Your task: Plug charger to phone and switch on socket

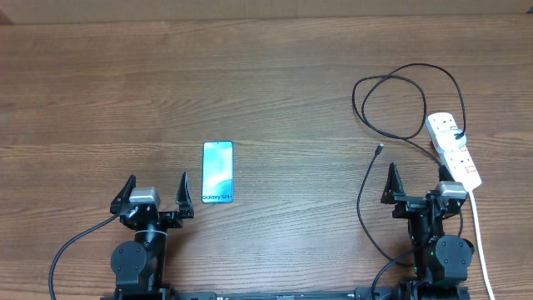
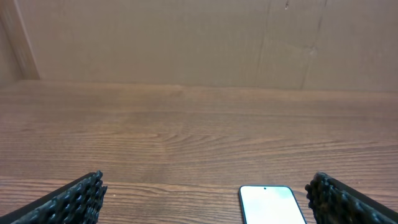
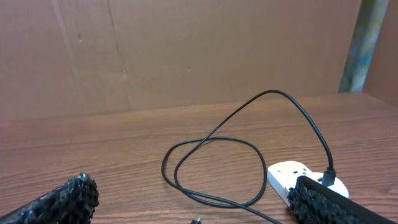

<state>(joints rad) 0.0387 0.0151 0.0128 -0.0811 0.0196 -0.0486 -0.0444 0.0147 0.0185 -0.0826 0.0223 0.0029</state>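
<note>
We see the phone point(image 1: 217, 172) lying flat, screen up, on the wooden table point(image 1: 275, 75), a little left of the middle of the overhead frame. Its long axis runs top to bottom, with the "Galaxy S24+" lettering at the lower end. It sits just up and right of the left gripper point(image 1: 156, 185), whose jaws stand wide apart on nothing. In the left wrist view the phone's top edge shows at the bottom of the frame, close to the right finger, and both fingers point(image 2: 78, 199) are clear of it.

The socket point(image 1: 454, 148) lies at the right of the overhead frame, its long axis slanting from upper left to lower right. Its white cord point(image 1: 479, 242) runs down towards the bottom edge. The charger point(image 1: 400, 137) is plugged into the socket's middle outlet and makes a wide loop in the upper right. Its connector point(image 1: 380, 149) rests on the table below that loop, tip pointing up the frame, well apart from the phone.

The right gripper point(image 1: 418, 179) sits between the connector and the socket, jaws spread and empty. Its wrist view shows the loop ahead and the socket beside the right finger.
</note>
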